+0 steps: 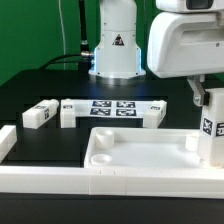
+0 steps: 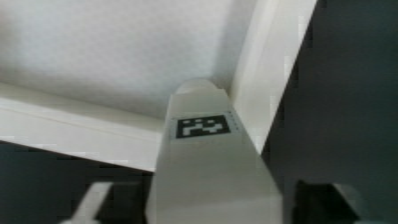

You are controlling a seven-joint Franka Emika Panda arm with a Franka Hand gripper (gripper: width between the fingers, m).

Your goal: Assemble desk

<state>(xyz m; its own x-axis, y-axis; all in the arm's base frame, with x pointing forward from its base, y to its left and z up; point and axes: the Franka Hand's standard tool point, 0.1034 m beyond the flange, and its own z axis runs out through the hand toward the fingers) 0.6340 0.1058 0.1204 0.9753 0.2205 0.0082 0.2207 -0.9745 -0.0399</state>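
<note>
Risks first. The pincer (image 1: 203,100) straddles one upright leg (image 1: 210,135) at the tabletop (image 1: 140,158) corner on the exterior view's right. The jaws stand part-way in. We cannot tell whether the pads actually touch the leg, or whether the leg sits in the corner or hangs just above it.

We judge the main danger is a skewed grip: smooth hard plastic, so a squeeze off centre could tip or twist the leg. If it goes in tilted it could jam against the raised rim, or nudge the loose tabletop across the bench (image 1: 30,95). The wrist view shows the leg lined up near the rim's corner, but the margin looks thin.

Materials: everything of the desk looks like white, glossy, rigid plastic.
- Tabletop: shallow rectangular tray with a raised rim and rounded inner corners.
- Legs: square blocks with black-and-white tags.
- Three spare legs (image 1: 40,115) (image 1: 68,112) lie behind the tabletop, beside the marker board (image 1: 125,108).
- A long white border rail (image 1: 40,182) runs along the front.
- Bench: matte black.
</note>
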